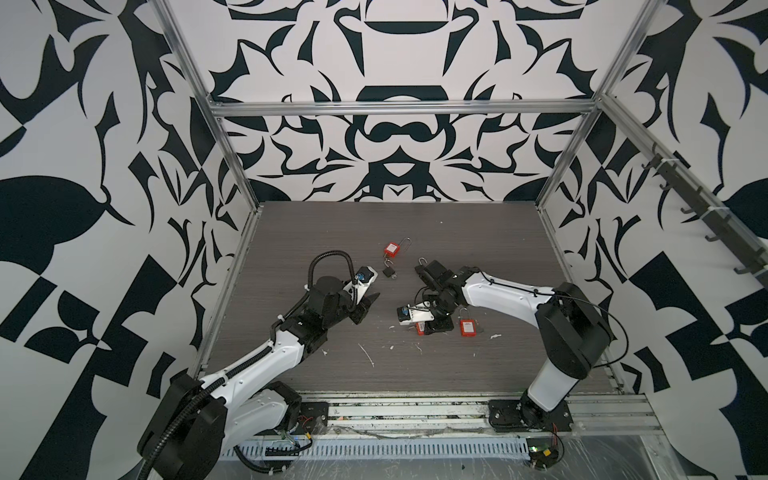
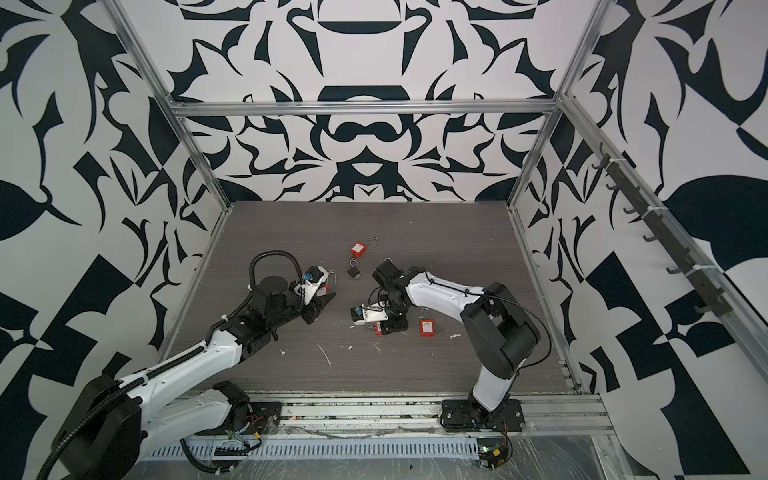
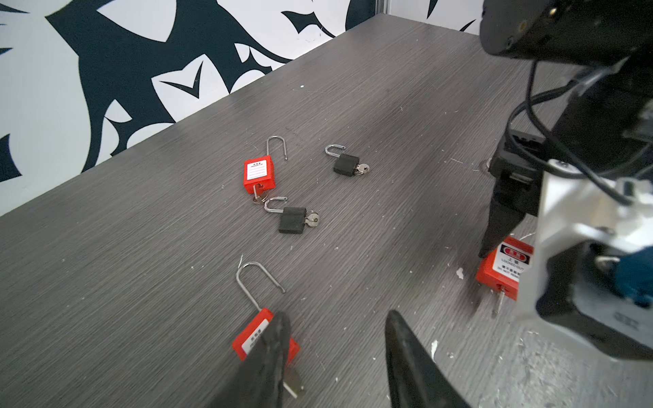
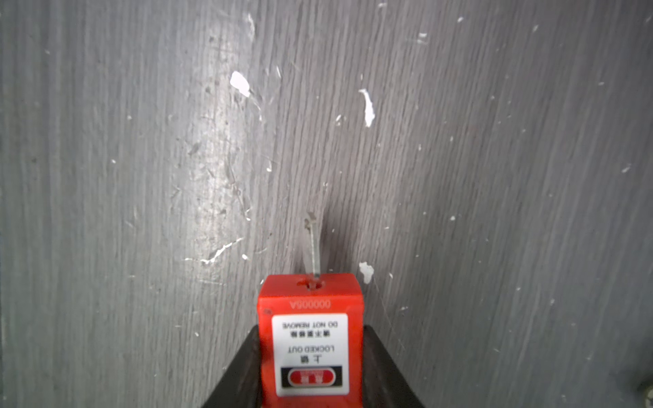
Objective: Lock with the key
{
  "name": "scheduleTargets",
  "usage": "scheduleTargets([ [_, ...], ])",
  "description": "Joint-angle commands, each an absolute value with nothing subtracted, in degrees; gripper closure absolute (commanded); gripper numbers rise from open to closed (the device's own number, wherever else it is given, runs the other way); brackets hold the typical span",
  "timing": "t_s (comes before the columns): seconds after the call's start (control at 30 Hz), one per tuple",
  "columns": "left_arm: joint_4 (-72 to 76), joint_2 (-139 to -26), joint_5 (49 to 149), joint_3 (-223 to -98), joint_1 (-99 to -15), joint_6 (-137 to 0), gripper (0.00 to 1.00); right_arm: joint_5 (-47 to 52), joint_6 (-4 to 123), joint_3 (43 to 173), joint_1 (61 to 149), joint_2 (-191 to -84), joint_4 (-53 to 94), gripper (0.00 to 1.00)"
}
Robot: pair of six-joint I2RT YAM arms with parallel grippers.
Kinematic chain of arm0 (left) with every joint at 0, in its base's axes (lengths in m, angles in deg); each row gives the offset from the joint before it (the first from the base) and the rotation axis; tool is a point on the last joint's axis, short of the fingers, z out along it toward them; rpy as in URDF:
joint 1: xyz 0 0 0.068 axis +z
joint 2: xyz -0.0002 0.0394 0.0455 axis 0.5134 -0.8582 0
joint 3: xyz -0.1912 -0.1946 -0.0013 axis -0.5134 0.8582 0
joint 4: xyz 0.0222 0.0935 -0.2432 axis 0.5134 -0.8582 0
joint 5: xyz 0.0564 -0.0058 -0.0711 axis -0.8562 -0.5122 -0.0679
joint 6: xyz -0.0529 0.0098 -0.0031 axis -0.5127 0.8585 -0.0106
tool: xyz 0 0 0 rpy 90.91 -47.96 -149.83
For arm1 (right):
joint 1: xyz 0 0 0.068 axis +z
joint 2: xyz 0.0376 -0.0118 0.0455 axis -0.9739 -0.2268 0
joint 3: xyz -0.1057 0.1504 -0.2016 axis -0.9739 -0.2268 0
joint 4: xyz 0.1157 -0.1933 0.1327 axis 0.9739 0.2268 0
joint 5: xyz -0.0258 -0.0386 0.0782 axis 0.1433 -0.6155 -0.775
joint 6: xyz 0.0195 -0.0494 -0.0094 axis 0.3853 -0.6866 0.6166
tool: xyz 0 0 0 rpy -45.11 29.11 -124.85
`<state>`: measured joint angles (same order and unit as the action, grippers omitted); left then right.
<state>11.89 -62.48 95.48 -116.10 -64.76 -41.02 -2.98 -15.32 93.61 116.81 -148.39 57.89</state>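
My right gripper [image 4: 311, 332] is shut on a red padlock [image 4: 311, 353], label up, low over the table. A silver key [image 4: 312, 247] sticks out of the padlock's end. In the top left view this gripper [image 1: 428, 326] sits slightly right of centre. My left gripper [image 3: 337, 318] is open with bare table between its fingers. A second red padlock [image 3: 247, 339] with an open shackle lies on the table, partly hidden behind one finger [image 3: 275, 339], and its key [image 3: 295, 383] shows beside it. In a top view the left gripper [image 2: 328, 301] hangs left of centre.
Further back lie a red padlock [image 1: 392, 248] with an open shackle and a black padlock [image 1: 389, 272] with keys. Another black padlock [image 3: 346, 165] lies near the right arm. One more red padlock [image 1: 468, 327] sits right of the right gripper. White flecks dot the grey table [image 1: 374, 374].
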Motion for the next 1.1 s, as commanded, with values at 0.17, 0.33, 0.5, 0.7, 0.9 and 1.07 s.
scheduleTargets([
  [0.17, 11.0, -63.6, 96.8, -117.3, -64.6, -41.3, 0.52, 0.5, -5.7, 96.1, 117.8, -147.9, 56.3, 0.46],
  [0.33, 11.2, -64.5, 98.0, -118.1, -64.6, -41.1, 0.52, 3.1, 0.3, 95.6, 118.4, -145.1, 54.2, 0.28],
  [0.5, 11.2, -64.0, 98.5, -118.8, -64.6, -40.9, 0.52, 8.1, 23.7, 95.6, 119.6, -138.7, 46.7, 0.28],
  [0.7, 11.4, -63.0, 97.1, -118.7, -64.6, -40.9, 0.51, 28.9, 78.1, 96.1, 122.7, -132.7, 51.2, 0.33],
  [0.9, 11.7, -62.8, 98.0, -119.4, -64.6, -41.2, 0.51, 33.9, 116.8, 88.8, 128.4, -128.2, 47.3, 0.01],
  [1.07, 12.3, -61.7, 98.3, -119.5, -64.7, -41.5, 0.51, 34.6, 133.8, 95.2, 130.3, -133.2, 61.2, 0.01],
])
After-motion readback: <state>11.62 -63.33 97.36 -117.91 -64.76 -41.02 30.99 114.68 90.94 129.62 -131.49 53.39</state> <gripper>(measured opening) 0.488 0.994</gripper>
